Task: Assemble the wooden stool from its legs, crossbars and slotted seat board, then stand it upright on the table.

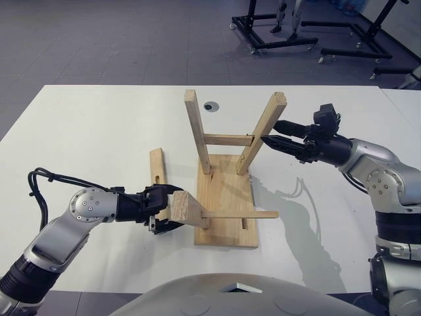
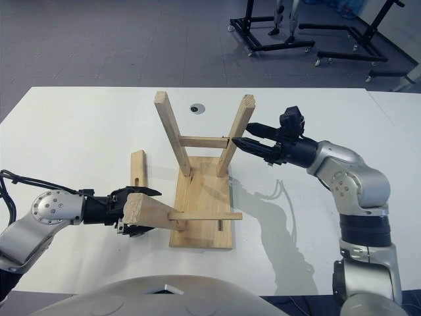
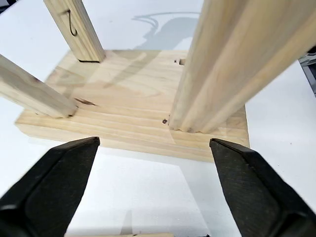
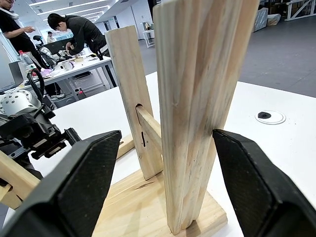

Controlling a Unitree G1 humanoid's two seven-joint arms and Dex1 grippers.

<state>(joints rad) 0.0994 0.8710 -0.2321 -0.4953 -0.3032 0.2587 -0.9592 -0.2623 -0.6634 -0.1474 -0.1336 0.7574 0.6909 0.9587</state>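
Pale wooden slotted seat board point(image 1: 230, 191) lies flat on the white tabletop point(image 1: 99, 131), roughly centre.

Two light wood legs stand in its far end: far-left leg point(image 1: 197, 131) and far-right leg point(image 1: 266, 125). They splay outward towards the top and are joined by a thin wooden crossbar point(image 1: 227, 139).

A third, stubby-looking wood leg point(image 1: 187, 209) sits at the board's near-left corner, tilted hard towards the left arm. A second thin crossbar point(image 1: 243, 214) sticks out of it to the right, over the board, with its free end unattached.

A fourth slotted wood leg point(image 1: 157, 168) lies flat on the tabletop just left of the board.

Left hand point(image 1: 163, 209) is released, black fingers point(image 3: 59, 177) spread wide. The tilted leg is right in front of the tips, and I see no grip on it.

Right hand point(image 1: 268, 131) is also released. Its fingers straddle the far-right leg at about crossbar height, with a gap showing only on the left side in the right wrist view.
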